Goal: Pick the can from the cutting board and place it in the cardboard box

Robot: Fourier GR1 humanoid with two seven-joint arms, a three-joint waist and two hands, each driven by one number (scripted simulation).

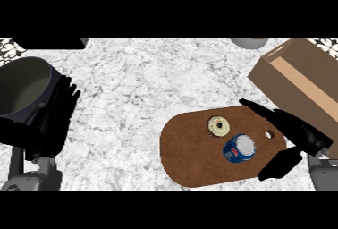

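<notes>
Blue can with silvery top (239, 148): stands upright on the brown rounded wooden cutting board (198, 156), near its right end, beside a cream ring-shaped item (218, 125). Lies just left of the black right hand (297, 136), between its spread fingers and thumb; hand open, holding nothing. Left hand (49, 116) well apart, open. Brown cardboard box (300, 76) sits beyond, up-right.

A dark grey pot (26, 87) sits at the left of the speckled white worktop (145, 80). A pale ring-shaped doughnut (218, 126) lies well apart from it, while a grey bowl (251, 43) shows at the far edge.
</notes>
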